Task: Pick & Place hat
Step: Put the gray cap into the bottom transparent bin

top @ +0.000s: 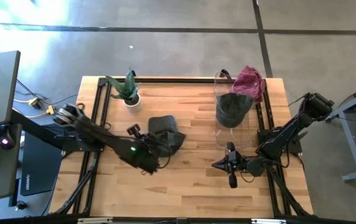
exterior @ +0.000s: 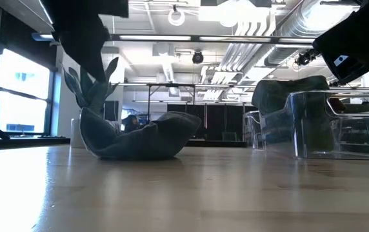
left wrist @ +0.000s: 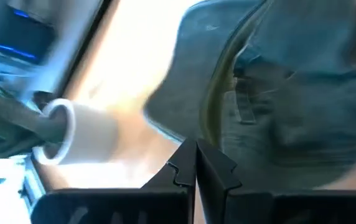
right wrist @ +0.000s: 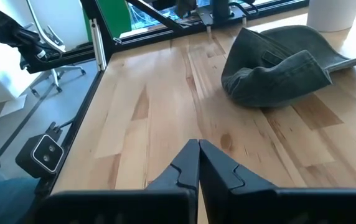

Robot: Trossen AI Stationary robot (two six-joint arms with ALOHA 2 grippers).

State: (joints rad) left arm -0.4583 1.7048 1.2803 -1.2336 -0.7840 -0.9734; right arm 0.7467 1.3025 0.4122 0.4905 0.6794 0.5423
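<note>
Denim hat [top: 165, 132] lies crumpled mid-table, not gripped; my left gripper [top: 155, 149] hovers beside it, fingers pressed together, so regrasp needed. Right gripper [top: 218, 165] idles, fingers together.

A light wooden butcher-block table [top: 190, 180] with black rails along its edges fills the middle of the high view. A dark grey cap [top: 165, 134] lies crumpled on it just left of centre. Toward the upper left of the tabletop stands a small potted plant [top: 127, 90] in a white pot. On the right side a clear plastic container [top: 234, 115] rests on the wood, holding another dark cap [top: 233, 107], with a maroon cap [top: 249, 81] at its upper end.
</note>
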